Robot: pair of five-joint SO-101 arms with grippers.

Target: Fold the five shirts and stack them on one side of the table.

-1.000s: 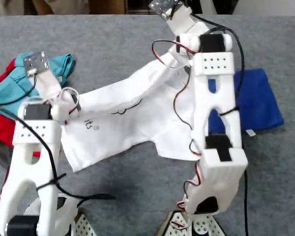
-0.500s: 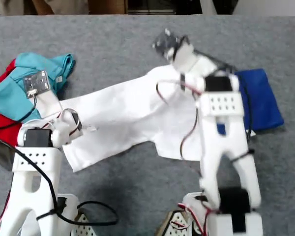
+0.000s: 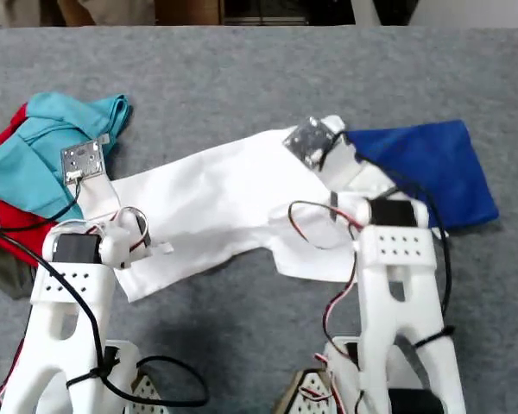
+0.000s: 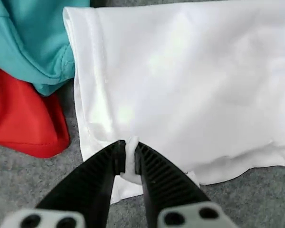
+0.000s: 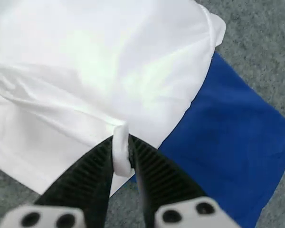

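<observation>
High view has both arms bent forward over the white shirt, which is spread slantwise across the middle of the grey table, running from roughly 8 o'clock up to 2 o'clock. Left arm comes up from 7 o'clock with its wrist over the shirt's 9 o'clock end, and the left gripper is clamped on a little fold of white fabric right by that edge. Right arm rises from 5 o'clock, wrist tipped toward 11 o'clock. The right gripper is pinching a bunched bit of the same shirt at its 2 o'clock end, right where the white cloth meets the blue shirt. Blue one lies flat at 3 o'clock. Teal shirt is rumpled at 9 o'clock on top of a red shirt, and the white hem sits just beside both. Bare grey surface for moving: the whole 12 o'clock strip, plus a patch at 6 o'clock between the arm bases.
</observation>
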